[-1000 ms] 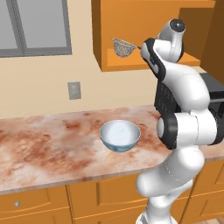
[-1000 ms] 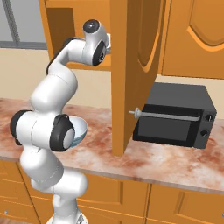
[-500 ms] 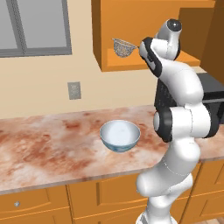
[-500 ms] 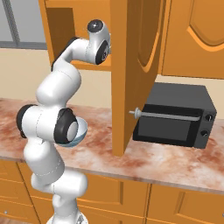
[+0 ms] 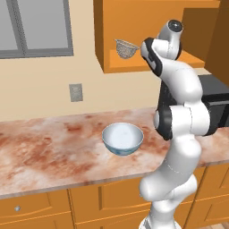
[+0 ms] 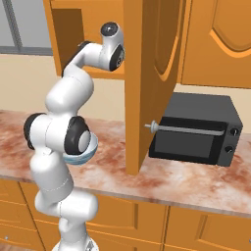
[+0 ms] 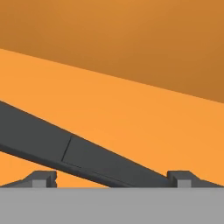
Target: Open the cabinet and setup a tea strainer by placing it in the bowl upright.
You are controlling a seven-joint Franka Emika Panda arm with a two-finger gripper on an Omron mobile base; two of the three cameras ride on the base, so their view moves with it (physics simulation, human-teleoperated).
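The cabinet (image 5: 134, 22) on the wall stands open, its door (image 6: 152, 73) swung out toward me. On its shelf sits the tea strainer (image 5: 126, 48), a silver mesh basket with its black handle (image 7: 87, 157) pointing toward my hand. My gripper (image 7: 112, 179) is open inside the cabinet. The handle runs slantwise between the two fingertips (image 7: 41, 177), which stand apart on either side of it. Down on the counter sits the pale bowl (image 5: 122, 137), upright and with nothing in it; the arm partly hides the bowl (image 6: 84, 153) in the right base view.
A black microwave (image 6: 196, 130) stands on the marble counter (image 5: 44, 152) to the right, under the open door. A wall outlet (image 5: 75, 92) and a window (image 5: 36, 27) are at the left. Orange drawer fronts (image 5: 31, 210) run below the counter.
The arm has shifted slightly, bringing the hand a little closer to the strainer on the shelf. The jaws stay open; strainer and bowl have not moved.
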